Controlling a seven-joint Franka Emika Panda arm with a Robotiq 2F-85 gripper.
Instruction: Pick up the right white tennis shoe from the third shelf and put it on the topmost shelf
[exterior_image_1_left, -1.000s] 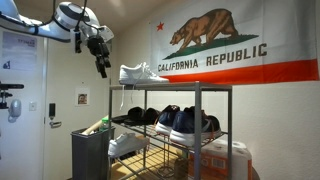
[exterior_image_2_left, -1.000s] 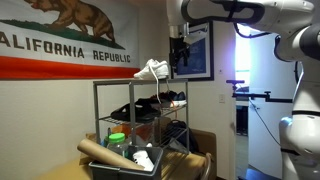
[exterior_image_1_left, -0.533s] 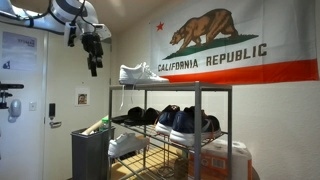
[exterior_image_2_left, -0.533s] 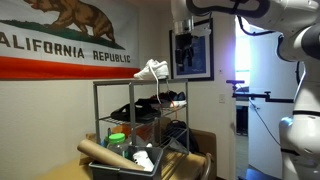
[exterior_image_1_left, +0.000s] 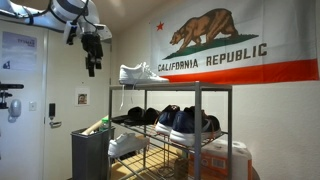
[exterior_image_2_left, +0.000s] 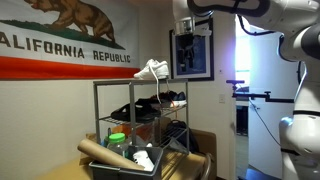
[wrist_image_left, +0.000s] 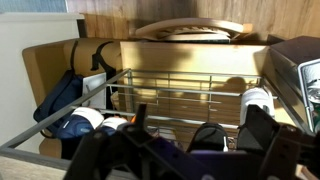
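Observation:
A white tennis shoe (exterior_image_1_left: 143, 73) lies on the topmost shelf (exterior_image_1_left: 190, 87) of the grey rack, and it shows in both exterior views (exterior_image_2_left: 152, 70). My gripper (exterior_image_1_left: 92, 62) hangs in the air beside the rack, apart from that shoe and a little above it (exterior_image_2_left: 188, 52). In the wrist view the fingers (wrist_image_left: 200, 135) are spread, with nothing between them. A second white shoe (exterior_image_1_left: 124, 145) sits on a lower wire tier (exterior_image_1_left: 160, 150). Dark navy sneakers (exterior_image_1_left: 185, 122) fill the tier above it.
A grey bin (exterior_image_1_left: 90, 152) with a green-lidded bottle (exterior_image_2_left: 118, 139) and a cardboard tube (exterior_image_2_left: 105, 153) stands next to the rack. A box (exterior_image_1_left: 228, 158) sits on the rack's other side. A flag (exterior_image_1_left: 215, 45) covers the wall behind, and a framed picture (exterior_image_2_left: 200, 62) hangs near the gripper.
The gripper has drawn back from the white shoe on the top shelf. It has barely moved in the last half second. The shoe stays put.

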